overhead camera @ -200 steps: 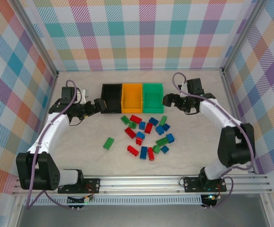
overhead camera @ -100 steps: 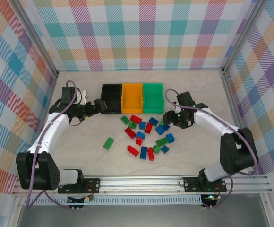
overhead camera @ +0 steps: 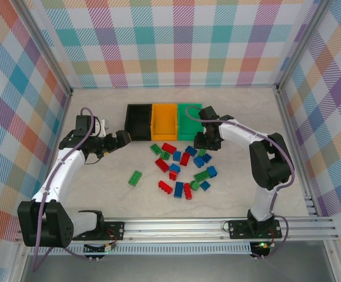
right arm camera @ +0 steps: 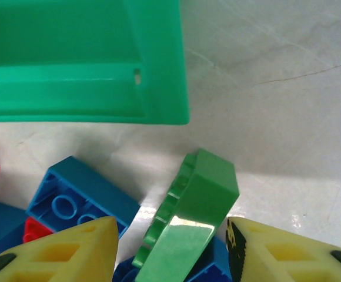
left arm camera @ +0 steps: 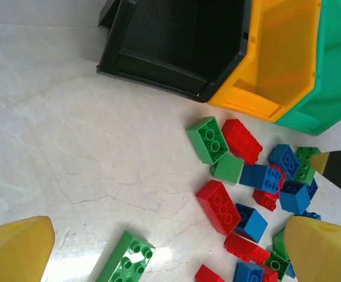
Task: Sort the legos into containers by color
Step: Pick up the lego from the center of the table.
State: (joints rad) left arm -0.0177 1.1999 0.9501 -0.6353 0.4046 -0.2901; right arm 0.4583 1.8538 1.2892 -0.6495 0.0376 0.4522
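Legos about twenty, containers three

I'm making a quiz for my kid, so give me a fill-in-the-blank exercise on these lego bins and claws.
1. The orange bin sits between the black bin and the ___ bin.
2. Between the fingers of the right claw, the tilted brick is ___.
3. The left claw is wide ___.
4. The lone brick left of the pile is ___.

Answers: green, green, open, green.

robot lab: plaid-walled aluminium enclosure
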